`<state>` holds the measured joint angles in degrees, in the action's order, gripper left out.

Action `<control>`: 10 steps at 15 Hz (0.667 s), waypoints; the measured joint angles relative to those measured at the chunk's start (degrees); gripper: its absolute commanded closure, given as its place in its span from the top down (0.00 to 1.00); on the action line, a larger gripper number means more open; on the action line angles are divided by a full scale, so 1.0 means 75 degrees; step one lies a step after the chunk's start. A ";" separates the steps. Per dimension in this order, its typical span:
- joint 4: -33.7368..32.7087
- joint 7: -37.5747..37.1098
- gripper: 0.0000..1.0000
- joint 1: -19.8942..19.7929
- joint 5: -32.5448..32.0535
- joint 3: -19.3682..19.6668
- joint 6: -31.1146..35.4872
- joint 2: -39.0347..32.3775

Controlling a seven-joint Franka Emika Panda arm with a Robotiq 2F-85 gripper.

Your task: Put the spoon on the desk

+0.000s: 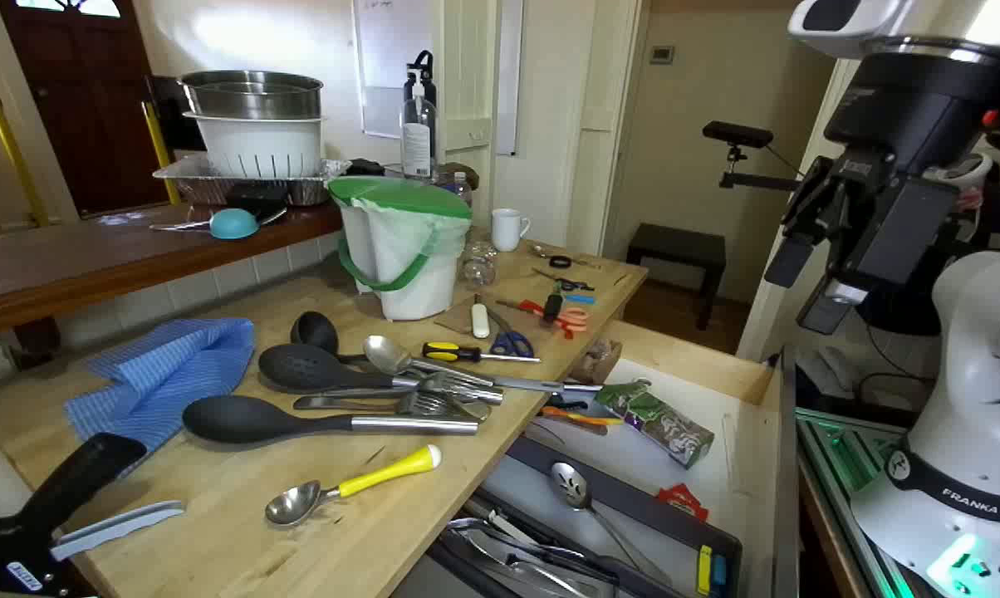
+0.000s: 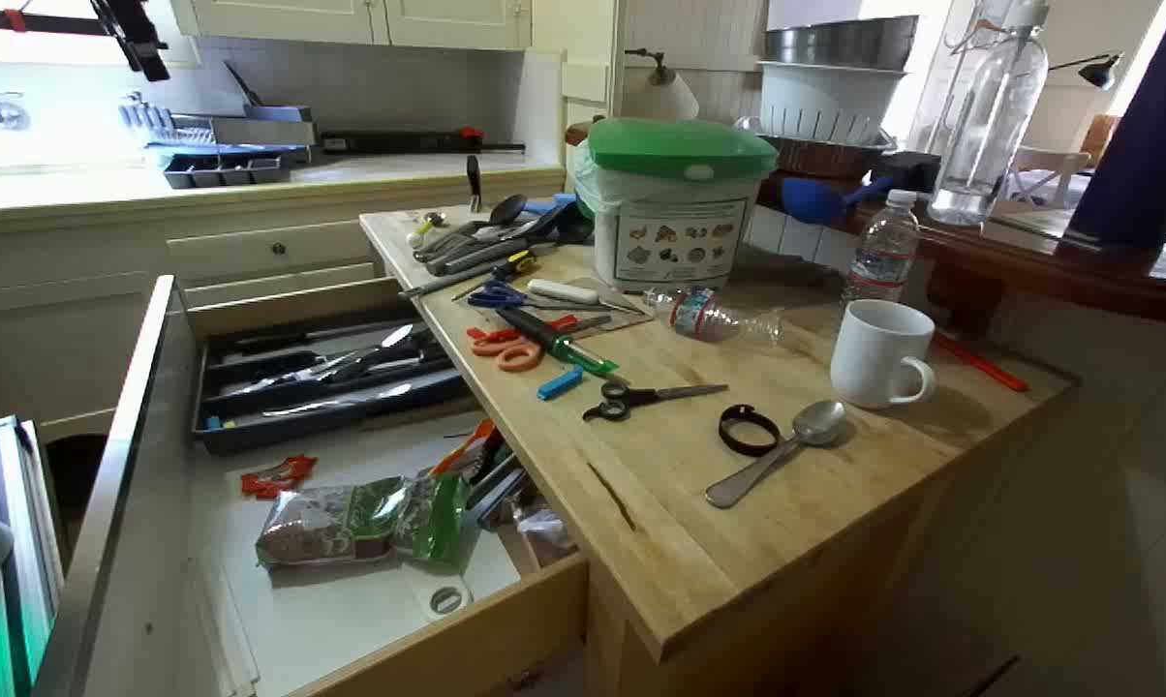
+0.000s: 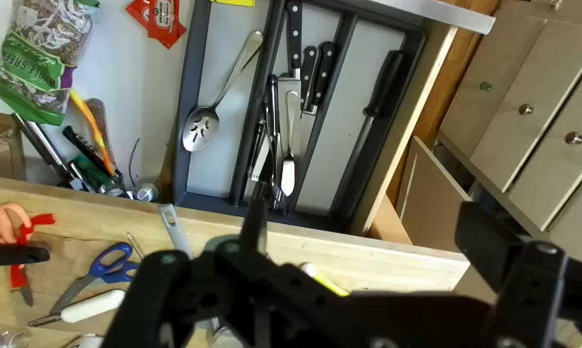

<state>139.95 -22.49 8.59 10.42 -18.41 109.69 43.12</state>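
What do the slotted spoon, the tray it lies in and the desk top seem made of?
The slotted spoon looks like metal, probably stainless steel: silvery grey with a soft shine. The tray looks like plastic: evenly dark grey, fairly matt, though coated metal is possible. The desk top looks like pale wood: visible grain, slight sheen, perhaps varnished.

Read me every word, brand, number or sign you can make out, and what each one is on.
"FRANKA EM", cut off by the picture edge: black band on the robot arm.
"GREE", letters around it unclear: plastic bag.
Too small or blurred to read: markings on the red packets, white tub, water bottles, pump bottle, whiteboard, black-handled tool and pincer.
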 measured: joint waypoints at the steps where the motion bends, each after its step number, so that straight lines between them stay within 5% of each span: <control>1: 0.0000 0.0000 1.00 0.0000 0.0000 0.0000 0.0000 0.0000; 10: 0.0350 -0.0301 1.00 -0.0475 -0.0068 0.0204 0.0220 0.0024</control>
<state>142.58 -24.75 5.03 9.90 -16.88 111.35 43.30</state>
